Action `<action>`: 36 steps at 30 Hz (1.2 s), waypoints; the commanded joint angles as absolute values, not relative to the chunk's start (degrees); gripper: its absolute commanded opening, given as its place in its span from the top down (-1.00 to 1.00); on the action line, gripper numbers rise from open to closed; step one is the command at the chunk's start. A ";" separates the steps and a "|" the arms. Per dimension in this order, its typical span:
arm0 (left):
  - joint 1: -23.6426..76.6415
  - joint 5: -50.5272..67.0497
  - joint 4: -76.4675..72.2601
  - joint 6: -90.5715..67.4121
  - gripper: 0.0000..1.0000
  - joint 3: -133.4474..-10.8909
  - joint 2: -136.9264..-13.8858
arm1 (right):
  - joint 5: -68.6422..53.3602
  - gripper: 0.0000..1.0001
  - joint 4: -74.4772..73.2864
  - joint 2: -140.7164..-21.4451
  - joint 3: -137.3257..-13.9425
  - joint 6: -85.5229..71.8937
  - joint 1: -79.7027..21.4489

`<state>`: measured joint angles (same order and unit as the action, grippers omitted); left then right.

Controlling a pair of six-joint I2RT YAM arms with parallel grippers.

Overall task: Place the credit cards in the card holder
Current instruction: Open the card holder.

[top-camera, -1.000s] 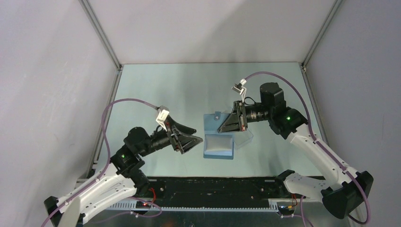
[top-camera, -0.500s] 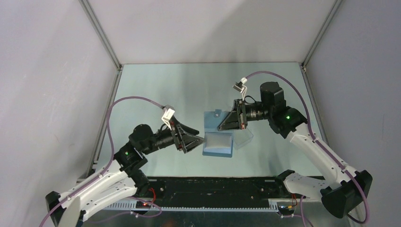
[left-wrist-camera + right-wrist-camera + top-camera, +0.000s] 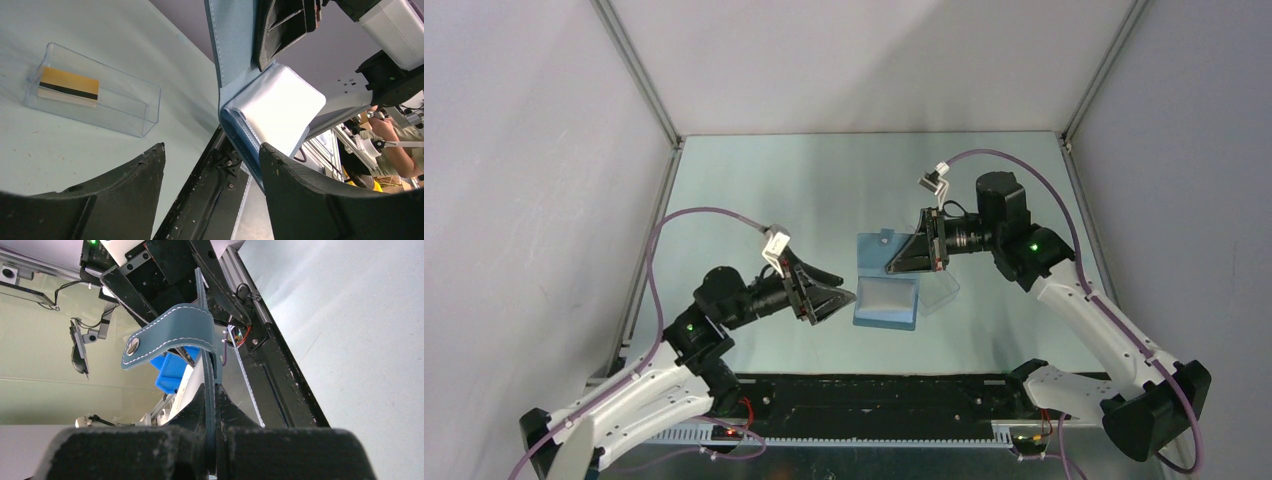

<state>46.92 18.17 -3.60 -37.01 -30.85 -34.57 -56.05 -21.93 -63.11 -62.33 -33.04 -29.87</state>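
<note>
Card: one orange-gold card [image 3: 69, 86] with a black stripe lies flat in a clear box [image 3: 131, 109], at the upper left of the left wrist view. I cannot tell whether more cards lie under it.
Card axis: its long side runs along the length of the box.
Box: in the overhead view it sits just right of centre, against the right edge of the holder [image 3: 886, 300] and under the right arm.
Holder: it is open in the middle of the overhead view. The upper flap is pulled up and the pale pockets face the left arm.
Right gripper [image 3: 210, 395]: the fingers are pressed together on the holder's upper flap, and the clasp tab curls over just above them.
Left gripper [image 3: 842, 295]: the fingers are well apart with nothing between them. It sits just beside the holder's left edge and points at the pockets.
Key relation: the card lies on the far side of the holder from the left gripper, toward the right of the overhead view. The right arm is nearer to it, but it is busy holding the flap.
Likely next: the free left gripper closes on the holder's pale pockets beside it.
</note>
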 commanded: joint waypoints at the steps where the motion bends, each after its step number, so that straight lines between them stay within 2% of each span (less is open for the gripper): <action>1: 47.22 18.38 -6.23 -36.12 -0.47 -31.00 -35.57 | -57.56 1.00 -19.53 -63.13 -62.44 -33.84 -29.71; 17: 47.27 18.59 -7.49 -36.20 -0.41 -29.77 -38.09 | -58.22 1.00 -19.19 -63.00 -62.49 -34.00 -29.94; 36: 47.38 22.03 -18.98 -37.77 -0.46 -29.29 -37.92 | -58.84 1.00 -20.93 -64.53 -62.44 -31.57 -32.61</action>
